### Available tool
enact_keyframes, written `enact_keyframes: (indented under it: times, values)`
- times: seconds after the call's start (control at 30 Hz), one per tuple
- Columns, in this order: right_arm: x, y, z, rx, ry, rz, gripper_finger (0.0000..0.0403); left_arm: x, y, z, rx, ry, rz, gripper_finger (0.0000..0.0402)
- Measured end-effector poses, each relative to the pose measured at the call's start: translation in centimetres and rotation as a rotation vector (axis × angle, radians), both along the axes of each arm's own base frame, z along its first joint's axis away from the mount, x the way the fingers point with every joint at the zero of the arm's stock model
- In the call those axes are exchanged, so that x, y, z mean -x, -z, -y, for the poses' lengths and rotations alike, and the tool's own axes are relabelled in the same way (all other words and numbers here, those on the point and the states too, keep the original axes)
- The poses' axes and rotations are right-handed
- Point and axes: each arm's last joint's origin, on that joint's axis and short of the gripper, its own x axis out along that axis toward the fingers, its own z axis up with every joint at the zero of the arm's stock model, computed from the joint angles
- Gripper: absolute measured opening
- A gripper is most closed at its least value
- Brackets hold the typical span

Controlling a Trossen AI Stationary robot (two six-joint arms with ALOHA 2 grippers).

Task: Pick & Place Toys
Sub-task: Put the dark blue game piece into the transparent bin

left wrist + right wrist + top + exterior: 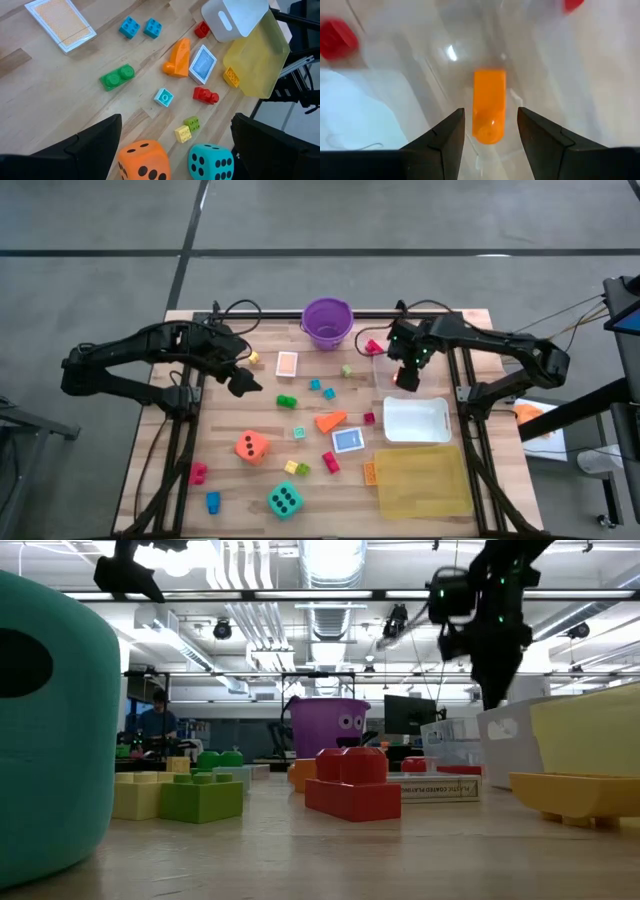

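Observation:
My right gripper (405,376) (491,110) hangs fingers-down at the table's far right, over a clear tub (455,743) beside the purple bucket (327,322). It is part open above a long orange piece (489,102). Red pieces (337,39) lie below it. My left gripper (245,383) (177,120) waits open above the table's far left. Toys lie flat on the wood: an orange die (251,446), a teal die (285,499), an orange wedge (330,420), two cards (287,364) and small blocks. My right gripper has the orange piece loose below its two fingers, which come from above and point down. The piece is clear of the fingers, past their tips. It is in the tub or dropping into it.
A white tub (416,420) and a yellow tray (422,480) fill the near right. The purple bucket stands at the far edge, in the middle. Dark frame bars run along both table sides. Bare wood shows at the near left and between the scattered blocks.

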Motion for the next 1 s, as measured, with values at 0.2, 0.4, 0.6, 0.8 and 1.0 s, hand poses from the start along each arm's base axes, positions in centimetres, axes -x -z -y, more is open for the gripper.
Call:
enact_keyframes:
  times: [0.2, 0.4, 0.6, 0.8, 1.0]
  values:
    - [0.7, -4.2, -0.3, 0.059, 0.093, 0.164, 0.0179, 0.0, 0.0, 0.2, 0.033, 0.042, 0.000, 0.0365]
    - [1.4, -6.3, -0.7, 0.054, 0.296, 0.332, 0.0179, -0.4, 0.3, 0.5, 0.042, 0.069, -0.020, 0.0365]
    - [0.2, -6.7, -1.3, -0.090, 0.494, 0.583, 0.0179, -0.7, 1.1, 2.1, 0.035, 0.214, -0.110, 0.0365]
    - [-1.5, -7.5, -2.6, -0.097, 0.406, 0.720, 0.0179, 0.2, 1.5, 4.3, 0.040, 0.333, -0.203, 0.0365]
    - [-2.3, -7.1, -2.9, -0.100, 0.385, 0.717, 0.0179, 0.7, 2.7, 5.6, 0.119, 0.201, -0.310, 0.0365]
